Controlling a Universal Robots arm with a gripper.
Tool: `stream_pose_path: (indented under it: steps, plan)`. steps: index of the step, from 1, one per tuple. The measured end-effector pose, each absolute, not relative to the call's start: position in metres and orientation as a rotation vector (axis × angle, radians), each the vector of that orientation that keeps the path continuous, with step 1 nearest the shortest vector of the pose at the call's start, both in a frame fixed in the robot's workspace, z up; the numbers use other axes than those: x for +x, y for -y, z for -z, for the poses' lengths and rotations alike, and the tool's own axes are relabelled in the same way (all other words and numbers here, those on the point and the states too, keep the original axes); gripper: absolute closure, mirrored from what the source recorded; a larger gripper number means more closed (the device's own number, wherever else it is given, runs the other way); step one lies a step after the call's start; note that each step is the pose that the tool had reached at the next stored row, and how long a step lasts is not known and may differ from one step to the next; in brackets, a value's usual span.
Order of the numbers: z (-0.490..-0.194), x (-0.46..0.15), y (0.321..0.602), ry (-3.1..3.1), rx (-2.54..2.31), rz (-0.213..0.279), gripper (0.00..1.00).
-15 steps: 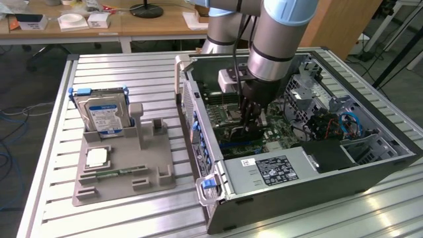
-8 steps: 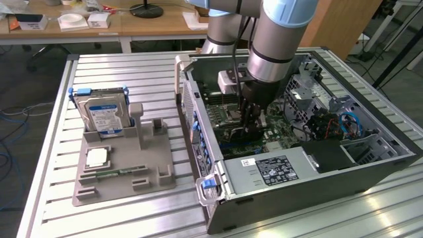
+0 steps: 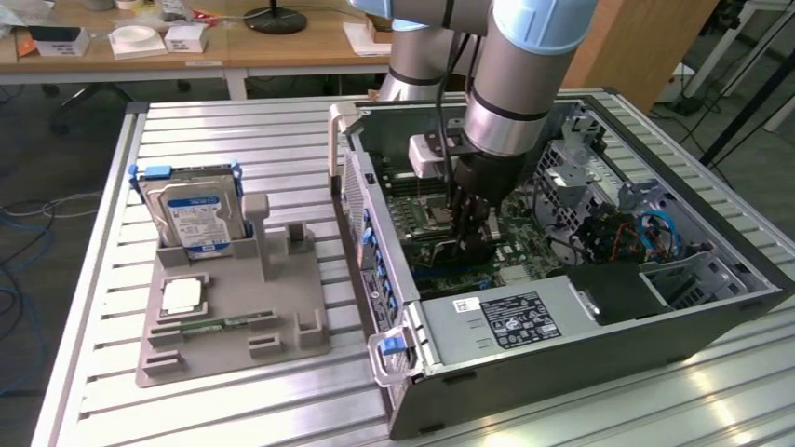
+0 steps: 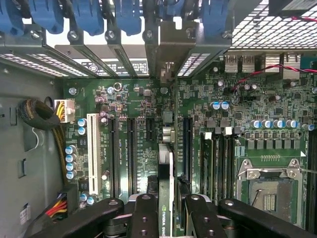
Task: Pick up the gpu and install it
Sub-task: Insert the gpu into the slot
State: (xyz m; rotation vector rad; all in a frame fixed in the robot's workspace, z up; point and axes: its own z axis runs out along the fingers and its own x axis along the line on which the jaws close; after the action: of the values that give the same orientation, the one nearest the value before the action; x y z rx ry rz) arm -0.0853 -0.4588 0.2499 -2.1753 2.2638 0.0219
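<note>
My gripper point(image 3: 472, 240) reaches down into the open computer case point(image 3: 546, 368), just above the green motherboard point(image 3: 429, 219). In the wrist view the gripper point(image 4: 166, 210) is shut on the gpu point(image 4: 167, 163). The card is seen edge-on, a thin green board with a black side that runs from between the black fingers point(image 4: 144, 213) toward its silver end bracket point(image 4: 163, 47) at the case's rear slots. It hangs over the motherboard point(image 4: 237, 124) between two long black expansion slots point(image 4: 132, 153) point(image 4: 187, 148). Whether it touches a slot I cannot tell.
A grey holder point(image 3: 230, 321) on the slatted table point(image 3: 112, 279) carries a silver hard drive with a blue label point(image 3: 193, 212), a small square chip point(image 3: 182, 296) and a narrow green memory stick point(image 3: 230, 324). Blue slot latches point(image 4: 89, 15), cable bundles point(image 4: 39, 114) and the empty processor socket point(image 4: 270, 191) surround the card.
</note>
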Motion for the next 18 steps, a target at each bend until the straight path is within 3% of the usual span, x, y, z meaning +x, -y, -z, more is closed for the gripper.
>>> stream_pose_path:
  steps: [18]
  plan:
    - [-0.2498,-0.0856,0.4591,-2.273,-2.165,-0.022,0.74]
